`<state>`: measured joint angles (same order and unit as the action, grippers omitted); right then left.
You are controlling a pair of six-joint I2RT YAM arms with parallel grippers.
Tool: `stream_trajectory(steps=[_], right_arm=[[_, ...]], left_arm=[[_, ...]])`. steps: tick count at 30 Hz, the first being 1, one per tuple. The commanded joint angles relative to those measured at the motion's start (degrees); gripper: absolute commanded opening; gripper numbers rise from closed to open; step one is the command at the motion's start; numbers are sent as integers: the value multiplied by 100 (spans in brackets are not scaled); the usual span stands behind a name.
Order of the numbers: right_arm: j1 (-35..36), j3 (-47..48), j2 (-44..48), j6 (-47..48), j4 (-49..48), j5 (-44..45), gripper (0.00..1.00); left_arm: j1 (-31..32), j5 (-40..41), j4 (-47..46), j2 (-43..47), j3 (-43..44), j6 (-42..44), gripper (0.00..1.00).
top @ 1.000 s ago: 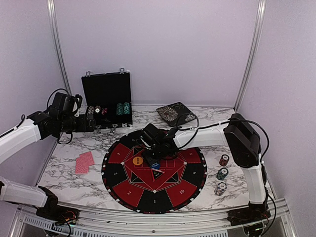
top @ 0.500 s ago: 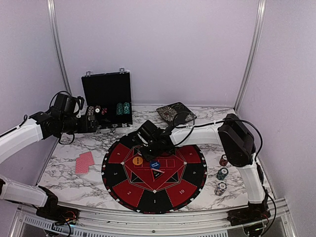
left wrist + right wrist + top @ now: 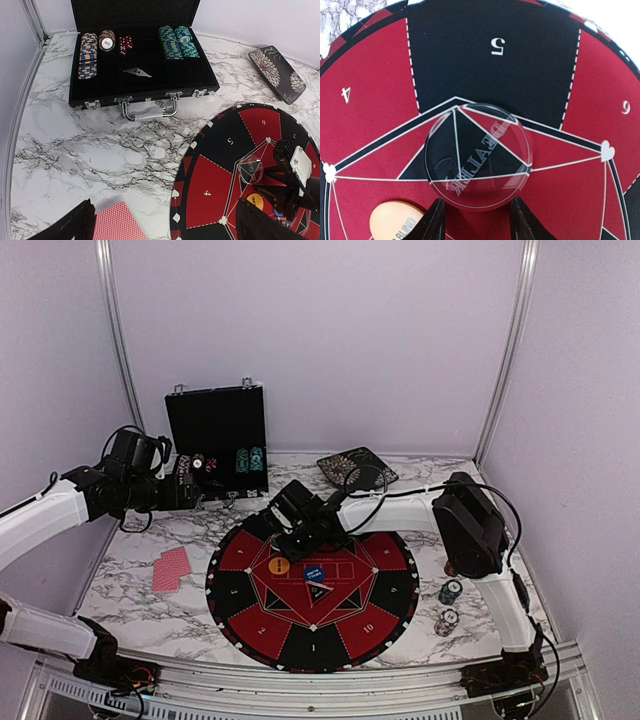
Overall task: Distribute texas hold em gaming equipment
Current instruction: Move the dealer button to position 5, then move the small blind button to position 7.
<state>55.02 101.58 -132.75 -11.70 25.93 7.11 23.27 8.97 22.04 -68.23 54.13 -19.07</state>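
Right wrist view: the right gripper (image 3: 478, 207) pinched the near rim of the clear disc (image 3: 477, 156) over the mat (image 3: 365, 125).

The right arm stretched leftward across the surface (image 3: 130, 590), with its gripper tipped down at the mat's far half. The clear disc sat just below sector 5, its lettering reversed, with an orange disc (image 3: 395, 222) beside it. The top external view showed the blue disc (image 3: 314, 573) near the mat's middle and the chip stacks (image 3: 450, 591) right of the mat. Red-backed cards (image 3: 170, 568) lay left of the mat. The left arm reached toward the open black case (image 3: 145, 87). The left wrist view showed the left gripper (image 3: 165, 215) spread wide and the chip rows (image 3: 172, 42) inside the case.
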Motion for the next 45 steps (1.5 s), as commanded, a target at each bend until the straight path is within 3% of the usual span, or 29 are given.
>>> stream_trajectory(steps=[1, 16, 23, 34, 45], right_arm=[[77, 116, -65, 75, 117, -333, 42], [40, -287, 456, -272, 295, -157, 45], [72, -938, 861, -472, 333, -105, 48], [259, -1606, 1187, -715, 342, 34, 59], [307, -1812, 1327, -919, 470, 75, 59]], left_arm=[[-35, -33, -146, -28, -60, -6, 99], [-42, -81, -104, -33, -56, -20, 99], [-42, -98, -90, -50, -52, -31, 99], [-49, -108, -61, -100, -43, -40, 99], [-69, -139, -49, -136, -34, -69, 99]])
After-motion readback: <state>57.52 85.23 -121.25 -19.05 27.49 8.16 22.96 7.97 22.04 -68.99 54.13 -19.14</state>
